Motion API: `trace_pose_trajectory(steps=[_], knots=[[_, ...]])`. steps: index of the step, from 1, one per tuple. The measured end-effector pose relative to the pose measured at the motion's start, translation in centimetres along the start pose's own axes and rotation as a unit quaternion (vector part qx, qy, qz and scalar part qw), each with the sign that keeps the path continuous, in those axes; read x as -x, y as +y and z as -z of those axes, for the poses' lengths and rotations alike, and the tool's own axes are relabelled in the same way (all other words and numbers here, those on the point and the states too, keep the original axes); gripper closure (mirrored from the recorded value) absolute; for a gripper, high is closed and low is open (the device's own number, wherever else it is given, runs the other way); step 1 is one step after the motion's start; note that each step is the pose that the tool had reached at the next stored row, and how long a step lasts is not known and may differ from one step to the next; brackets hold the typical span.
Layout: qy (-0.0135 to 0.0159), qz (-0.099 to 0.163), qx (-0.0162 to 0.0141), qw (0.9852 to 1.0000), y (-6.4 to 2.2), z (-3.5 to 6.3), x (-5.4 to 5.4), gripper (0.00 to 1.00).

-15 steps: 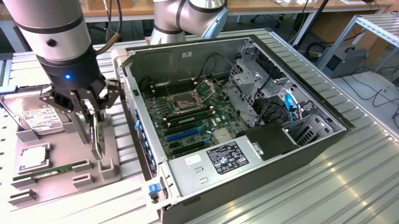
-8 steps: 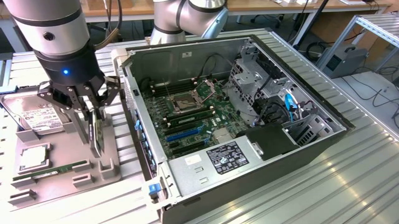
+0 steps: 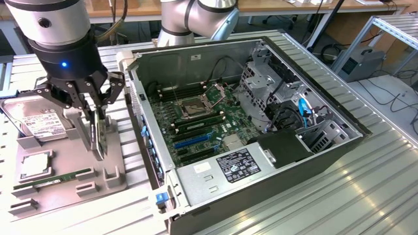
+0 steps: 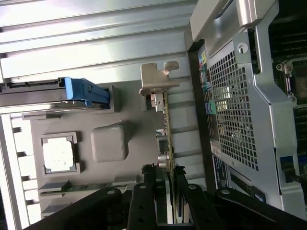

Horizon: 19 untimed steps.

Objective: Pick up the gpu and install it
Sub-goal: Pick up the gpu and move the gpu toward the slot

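The gpu (image 3: 98, 134) hangs on edge above the grey parts holder (image 3: 65, 196), just outside the open computer case (image 3: 216, 196) on the exterior view's left. My gripper (image 3: 91, 105) comes down from above and is shut on its upper edge, one finger on each face. In the wrist view the thin green card (image 4: 166, 120) runs away from the gripper (image 4: 165, 175) to its silver end bracket (image 4: 156, 81). The card's lower edge no longer rests in the holder's slot. The motherboard (image 3: 196, 127) lies exposed inside the case.
On the holder (image 4: 110, 115) are a hard drive (image 3: 36, 122) with a blue end (image 4: 86, 93), a CPU (image 3: 36, 166), and a slim RAM stick (image 3: 56, 179). The case's perforated metal wall (image 4: 235, 105) rises close beside the card. Drive cages and cables (image 3: 287, 107) fill the case's far side.
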State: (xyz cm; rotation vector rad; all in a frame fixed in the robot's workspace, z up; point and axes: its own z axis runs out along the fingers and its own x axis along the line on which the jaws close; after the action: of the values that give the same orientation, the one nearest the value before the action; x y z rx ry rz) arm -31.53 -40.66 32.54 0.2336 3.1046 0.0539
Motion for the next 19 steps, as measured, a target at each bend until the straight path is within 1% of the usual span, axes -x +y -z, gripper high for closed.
trace_pose_trajectory(steps=[2,4,5,6,7,9,10,19], knots=[[0.0000,0.000,0.0000,1.0000,0.06,1.53,0.0,0.72],[0.0000,0.000,0.0000,1.0000,0.15,3.98,0.1,0.72],[0.0000,0.000,0.0000,1.0000,0.17,4.69,0.1,0.72],[0.0000,0.000,0.0000,1.0000,0.21,5.61,0.2,0.72],[0.0000,0.000,0.0000,1.0000,0.26,6.97,0.2,0.72],[0.0000,0.000,0.0000,1.0000,0.35,9.38,0.3,0.72],[0.0000,0.000,0.0000,1.0000,0.37,10.07,0.3,0.72],[0.0001,0.000,-0.0001,1.0000,0.40,10.10,0.4,0.72]])
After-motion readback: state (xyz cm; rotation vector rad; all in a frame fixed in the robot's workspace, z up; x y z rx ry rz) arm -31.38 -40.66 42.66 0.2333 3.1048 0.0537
